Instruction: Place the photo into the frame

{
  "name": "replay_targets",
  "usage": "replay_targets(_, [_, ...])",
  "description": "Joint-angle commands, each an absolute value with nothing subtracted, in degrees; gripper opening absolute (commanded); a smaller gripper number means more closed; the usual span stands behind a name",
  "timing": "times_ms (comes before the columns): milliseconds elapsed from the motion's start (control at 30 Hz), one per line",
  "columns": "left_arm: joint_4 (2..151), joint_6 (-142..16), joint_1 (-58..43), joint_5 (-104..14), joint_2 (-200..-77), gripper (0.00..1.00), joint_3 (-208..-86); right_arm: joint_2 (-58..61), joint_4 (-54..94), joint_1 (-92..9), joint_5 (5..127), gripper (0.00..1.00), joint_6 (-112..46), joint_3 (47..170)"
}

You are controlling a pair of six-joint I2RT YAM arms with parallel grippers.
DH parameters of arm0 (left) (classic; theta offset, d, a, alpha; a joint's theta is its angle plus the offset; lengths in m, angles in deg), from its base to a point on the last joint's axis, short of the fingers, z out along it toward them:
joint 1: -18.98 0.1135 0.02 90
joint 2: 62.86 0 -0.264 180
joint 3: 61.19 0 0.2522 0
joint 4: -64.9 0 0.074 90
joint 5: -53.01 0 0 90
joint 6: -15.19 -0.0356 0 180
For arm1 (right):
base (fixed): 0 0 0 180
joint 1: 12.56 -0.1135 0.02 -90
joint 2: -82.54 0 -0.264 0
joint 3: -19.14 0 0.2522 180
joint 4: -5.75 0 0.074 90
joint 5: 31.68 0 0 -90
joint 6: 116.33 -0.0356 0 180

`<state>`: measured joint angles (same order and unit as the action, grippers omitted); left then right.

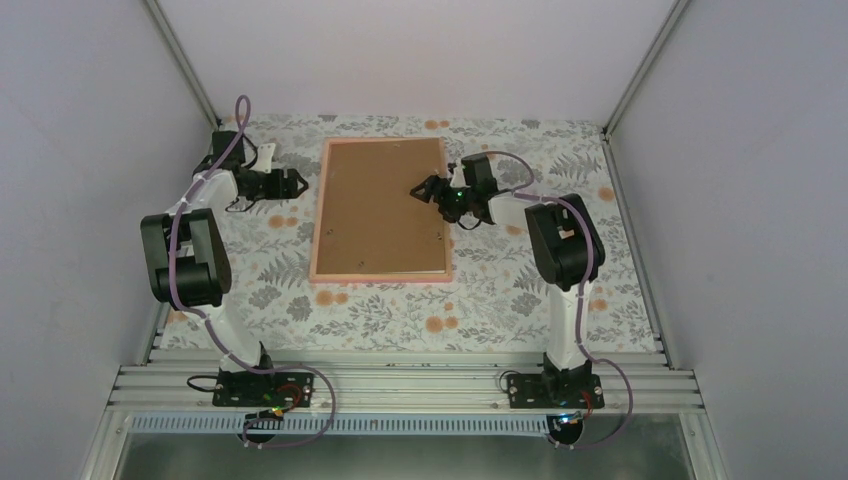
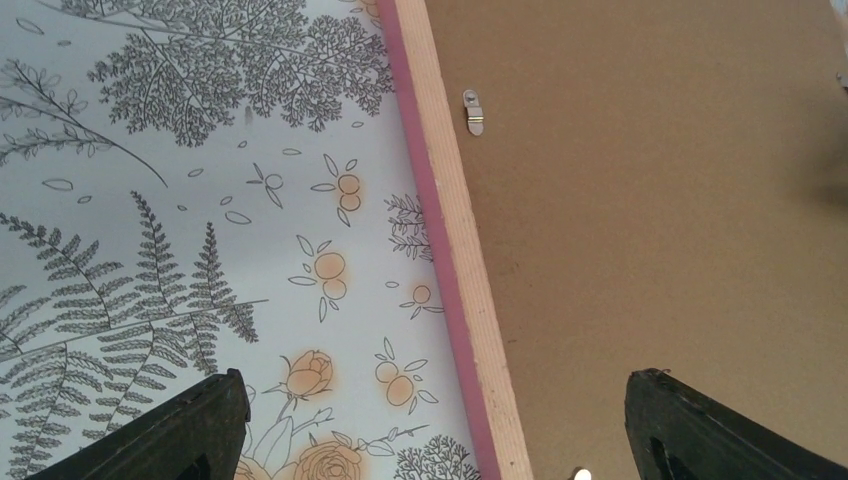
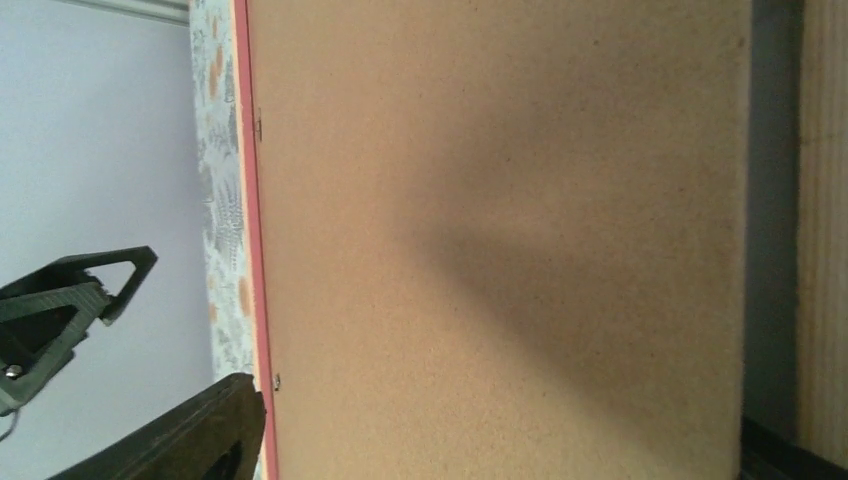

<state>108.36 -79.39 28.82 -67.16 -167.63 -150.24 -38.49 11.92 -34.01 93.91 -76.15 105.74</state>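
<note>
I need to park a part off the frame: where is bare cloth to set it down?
Widest bare floral tablecloth lies between the frame and the arm bases. A narrower strip runs right of the frame. Crowded: left gripper beside the frame's left edge, right gripper over the backing board, right side.

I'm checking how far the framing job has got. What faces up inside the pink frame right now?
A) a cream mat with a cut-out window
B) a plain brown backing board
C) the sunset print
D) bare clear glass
B: the frame is filled by a plain brown backing board except for a gap along one edge, and the left wrist view shows a small metal tab on that board beside the frame's edge.
</note>
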Motion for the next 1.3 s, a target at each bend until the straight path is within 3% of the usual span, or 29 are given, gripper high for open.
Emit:
replay_targets(0, [107.06, -77.99, 28.6, -67.73, -168.42, 0.93, -149.19, -35.59, 20.62, -35.06, 87.06, 0.87, -69.03, 107.11])
replay_targets(500, [106.19, -76.81, 28.3, -63.65, -169.32, 0.93, -148.62, -31.52, 27.92, -36.75, 81.87, 1.0, -59.58, 106.32])
replay_targets(1067, [104.42, -75.99, 26.98, -62.2, -170.73, 0.93, -147.87, -23.45, 32.99, -36.99, 75.12, 1.0, -49.52, 104.13])
replay_targets(1267, [104.8, -78.19, 26.62, -68.32, -172.09, 0.83, -148.56, -28.39, 32.91, -36.81, 86.74, 0.86, -40.07, 107.98])
